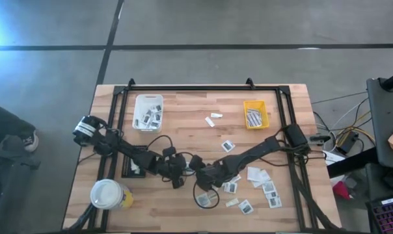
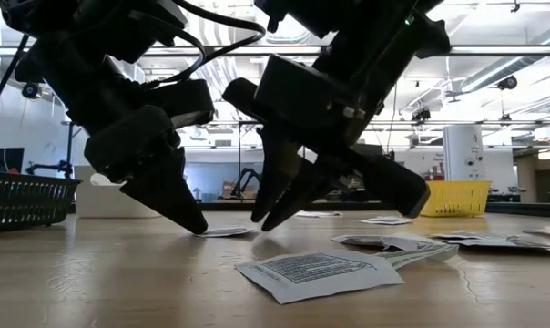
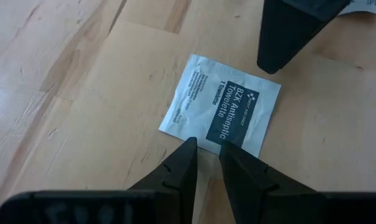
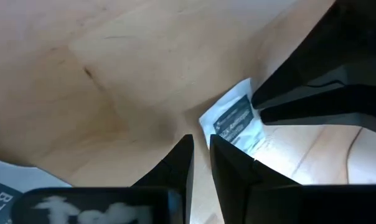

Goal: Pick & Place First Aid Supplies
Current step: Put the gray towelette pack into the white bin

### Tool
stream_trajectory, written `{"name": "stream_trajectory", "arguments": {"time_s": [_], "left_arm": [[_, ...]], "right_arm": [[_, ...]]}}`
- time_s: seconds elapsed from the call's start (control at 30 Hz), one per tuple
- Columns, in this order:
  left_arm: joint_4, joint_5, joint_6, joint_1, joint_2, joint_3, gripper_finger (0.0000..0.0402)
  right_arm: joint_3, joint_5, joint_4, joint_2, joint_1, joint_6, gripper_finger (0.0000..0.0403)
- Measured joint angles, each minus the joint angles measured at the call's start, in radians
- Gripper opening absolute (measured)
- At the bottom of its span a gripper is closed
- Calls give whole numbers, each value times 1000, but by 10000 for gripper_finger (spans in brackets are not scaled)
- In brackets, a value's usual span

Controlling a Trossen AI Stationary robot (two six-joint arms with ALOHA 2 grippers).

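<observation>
Nearest the low camera we note a printed packet (image 2: 317, 271) lying flat. Left gripper (image 3: 205, 149) and right gripper (image 4: 201, 144), jaws slightly parted, holding nothing, flank the towelette packet (image 3: 220, 104) at nine and three o'clock.

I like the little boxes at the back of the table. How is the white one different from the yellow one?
The white tray is bigger and sits toward the left arm's side; the yellow tray is smaller and sits toward the right arm's side. The white tray holds several loose packets with dark patches; the yellow tray holds a tight row of strips. Both are open-topped, sitting on the wooden table.

Overhead, table-level, two close wrist views, seemingly sharing one packet (image 3: 220, 113).
</observation>
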Motion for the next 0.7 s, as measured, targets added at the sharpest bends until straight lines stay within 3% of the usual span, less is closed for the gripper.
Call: {"name": "stream_trajectory", "arguments": {"time_s": [0.43,0.7], "left_arm": [[37,15,-12,0,2,0,87],[45,22,-93,0,2,0,87]], "right_arm": [[0,-2,3,4,-1,-2,112],[0,20,59,35,0,-42,117]]}}
